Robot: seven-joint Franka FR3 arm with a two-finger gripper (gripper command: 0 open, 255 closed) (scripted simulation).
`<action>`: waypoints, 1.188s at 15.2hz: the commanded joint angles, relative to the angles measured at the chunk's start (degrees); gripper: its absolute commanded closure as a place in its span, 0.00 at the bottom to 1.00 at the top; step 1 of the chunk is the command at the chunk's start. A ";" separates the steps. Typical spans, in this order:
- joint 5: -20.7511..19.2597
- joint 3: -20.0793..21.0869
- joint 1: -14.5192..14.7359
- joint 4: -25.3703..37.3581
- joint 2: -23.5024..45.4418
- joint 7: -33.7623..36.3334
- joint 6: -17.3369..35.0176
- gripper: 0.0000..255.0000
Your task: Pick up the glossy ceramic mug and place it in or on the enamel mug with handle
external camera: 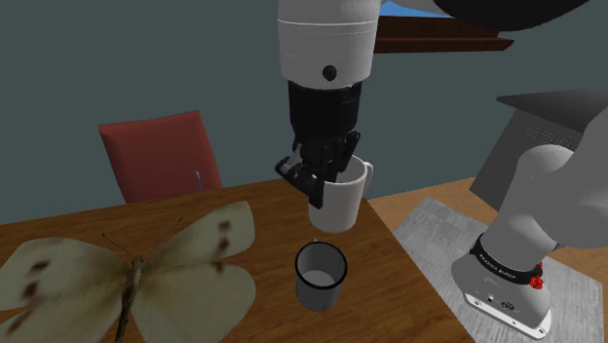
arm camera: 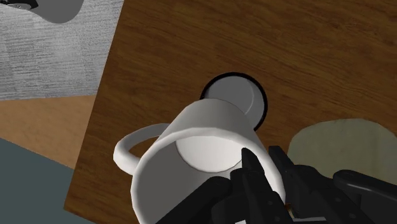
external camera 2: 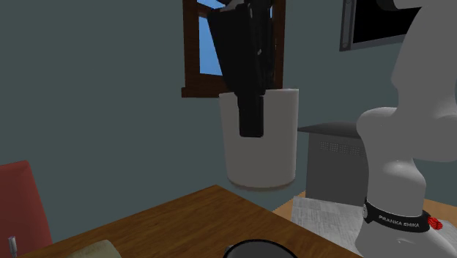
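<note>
Two black fingers [arm camera: 251,168] of mine are pinching the wall of the white mug [external camera: 341,200] at its rim. One lies flat down the outside, as the second exterior view shows, and the other seems to sit inside the mouth. They are open only as far as that wall is thick, so my gripper [external camera: 320,177] bears the mug's whole weight. The mug hangs clear of the wooden table [external camera: 385,248] with nothing else touching it, its handle [arm camera: 127,149] turned away from my fingers.

Below it stands the enamel mug [external camera: 320,276], pale with a dark rim, upright and open-mouthed on the table. In the shoulder view the white mug hangs above it, a little to the far right of it. Along my hand I see the enamel mug's mouth peeking out past the white mug's base, partly covered.

I judge this to be the carrying step: the pick is done, the placing is not. Next I should bring the white mug's base squarely over the dark rim, come down gently until it rests in or on the mouth, and only then spread my fingers.

Farther out, a large pale butterfly [external camera: 127,268] lies on the table at the shoulder view's near left, and a red chair [external camera: 161,156] stands beyond the far edge.
</note>
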 commanded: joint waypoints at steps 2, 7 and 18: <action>0.63 0.40 0.46 -1.84 -0.83 0.60 1.16 1.00; 0.66 0.77 0.59 -5.44 -0.55 0.68 5.01 1.00; 0.04 1.90 0.72 -12.51 1.48 1.46 13.85 1.00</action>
